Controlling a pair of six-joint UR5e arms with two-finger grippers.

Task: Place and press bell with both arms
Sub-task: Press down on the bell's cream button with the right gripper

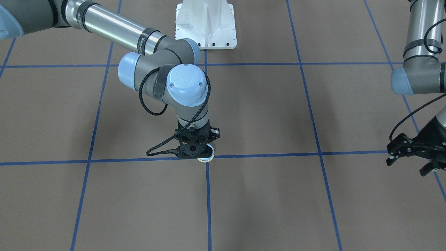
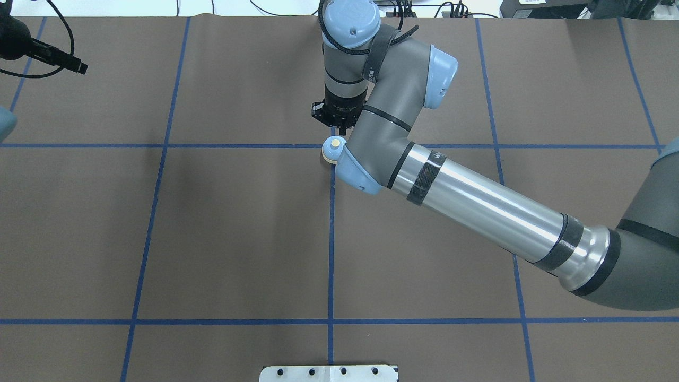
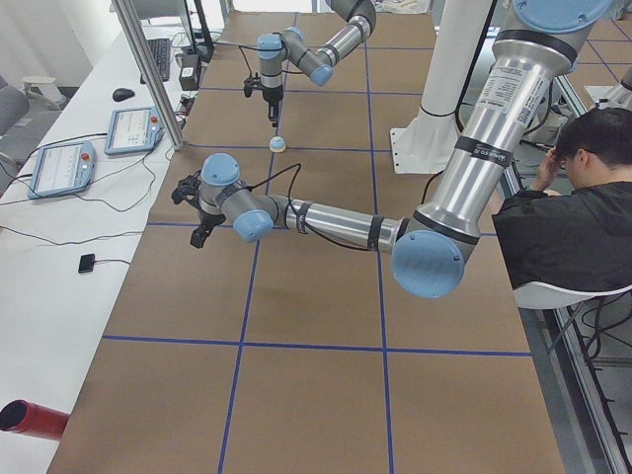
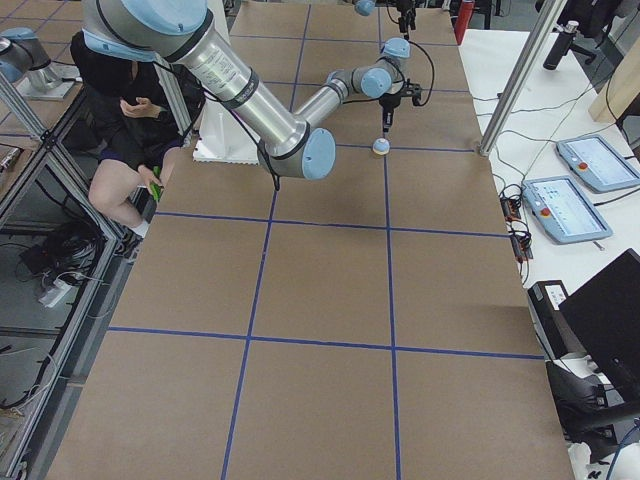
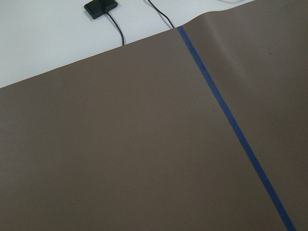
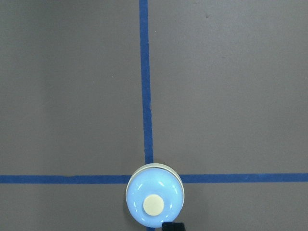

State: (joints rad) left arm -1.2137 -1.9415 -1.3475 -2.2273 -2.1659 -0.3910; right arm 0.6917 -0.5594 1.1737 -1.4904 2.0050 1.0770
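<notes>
Small, round, light-blue domed call bell (image 6: 154, 204) with a cream button, standing upright on the brown paper-covered table (image 2: 238, 239) at a crossing of blue tape lines (image 6: 144, 96). The black two-finger right gripper (image 3: 274, 118) hangs just above the bell, apart from it, its fingers drawn together into one narrow tip. The black left gripper (image 1: 409, 164), fingers spread and holding nothing, sits well apart, near the edge opposite the operators.
</notes>
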